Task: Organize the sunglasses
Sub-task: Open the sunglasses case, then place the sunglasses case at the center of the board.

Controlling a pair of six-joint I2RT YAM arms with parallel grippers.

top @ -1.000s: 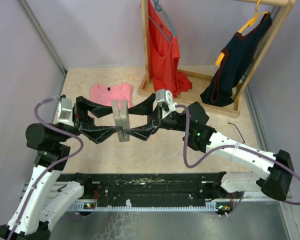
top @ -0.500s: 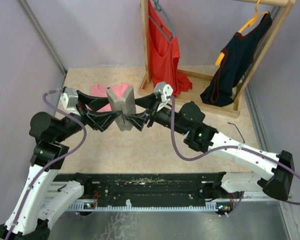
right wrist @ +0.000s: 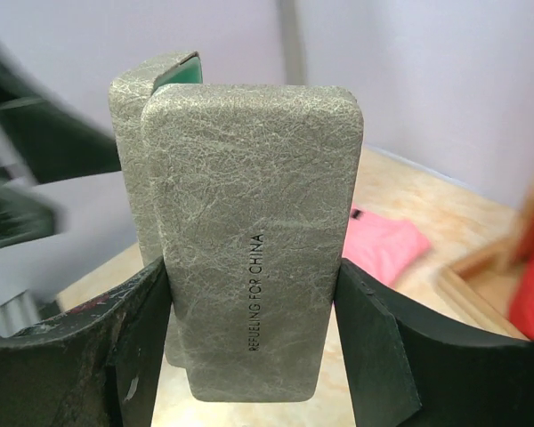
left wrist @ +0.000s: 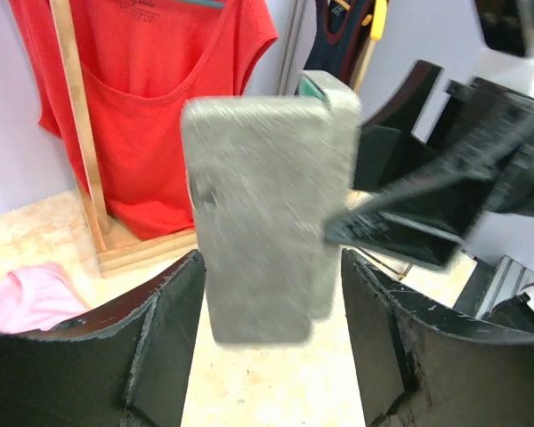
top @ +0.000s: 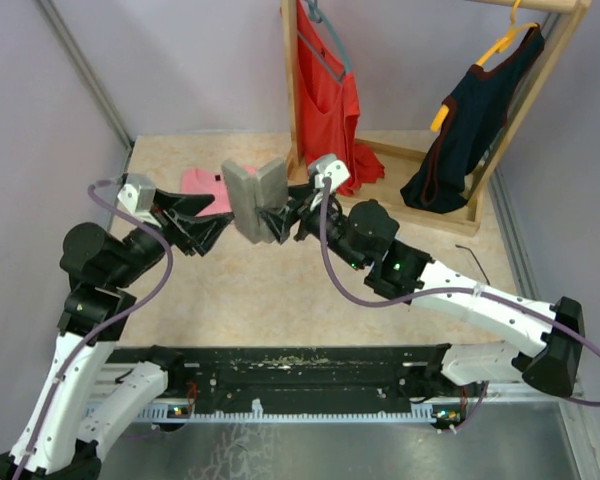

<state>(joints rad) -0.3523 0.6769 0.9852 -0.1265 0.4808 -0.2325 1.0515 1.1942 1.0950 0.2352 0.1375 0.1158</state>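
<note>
Grey case (top: 258, 200): held upright in the air above the table (top: 280, 290), its two halves slightly parted with green lining showing at the top edge
Right gripper (right wrist: 249, 356): fingers clamped on both flanks of the case, so it is holding it
Left gripper (left wrist: 267, 356): the wrist view shows the case beyond its fingertips; the top view suggests the tips sit just beside it, so it is not gripping it
Sunglasses: not visible in any view; they may be inside the case, but the pictures do not settle it
Surroundings: pink shirt (top: 205, 185) flat on the table behind the left arm, red top (top: 330, 90) and dark top (top: 470, 120) hanging on the wooden rack (top: 295, 120)
Step in hand: likely handling the case between both arms, either closing it or passing it over
Next move: probably press the halves fully shut or set the case down; that calls for one firm grip, or the case may twist or drop
</note>
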